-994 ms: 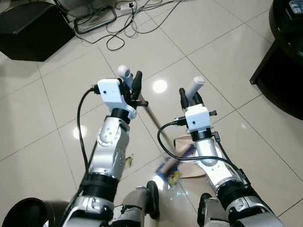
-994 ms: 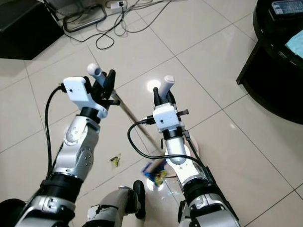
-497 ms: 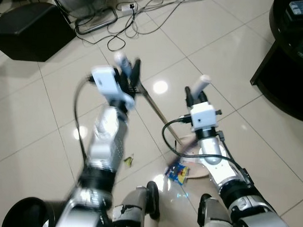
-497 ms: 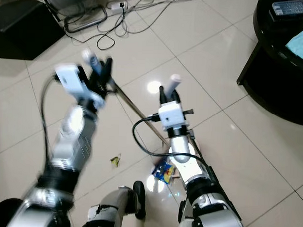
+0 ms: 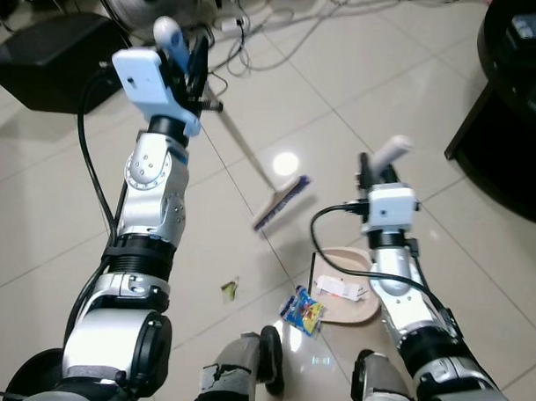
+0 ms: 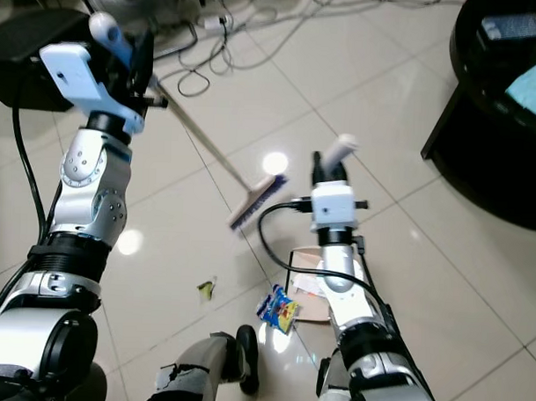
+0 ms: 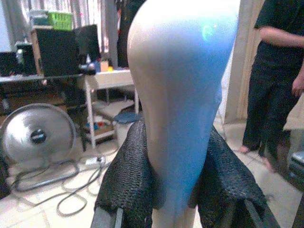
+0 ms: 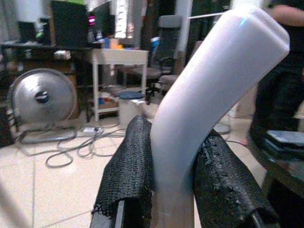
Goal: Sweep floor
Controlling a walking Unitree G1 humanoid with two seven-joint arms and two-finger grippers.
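— Two grippers, and each one is busy. What does the left gripper [image 5: 189, 61] hold?

— It is raised high and clamped on the white grip of the broom [image 5: 252, 165]. In the left wrist view its black fingers [image 7: 128, 180] squeeze the grip from both sides.

— Where does the broom go from there?

— Its thin stick slants down and away from that gripper, toward the right arm. The brush head [image 5: 281, 203] is at the far end, tilted, and it looks lifted off the floor [image 5: 65, 220].

— And the right gripper [image 5: 379, 174]?

— It is lower down, closed tight on the white handle of the dustpan [image 5: 344, 300]. In the right wrist view the fingers [image 8: 133, 171] press on that handle from both sides.

— Where is the pan?

— It lies flat on the tiles, under the right arm, close to the robot's feet. Some white paper [image 5: 342, 288] lies in it.

— Any trash left on the tiles?

— Yes. One blue and yellow wrapper [image 5: 302, 309] lies just beside the pan's edge, on the side toward the left arm. One small yellow scrap [image 5: 230, 290] lies farther that way, below the left arm.

— What else is around?

— Far past the left gripper there is a fan [image 5: 134, 2], with cords [image 5: 256, 42] and a black box [image 5: 53, 57] near it. A dark table [image 5: 509, 112] stands out past the right gripper. In the left wrist view a person [image 7: 275, 71] in dark clothes stands by.
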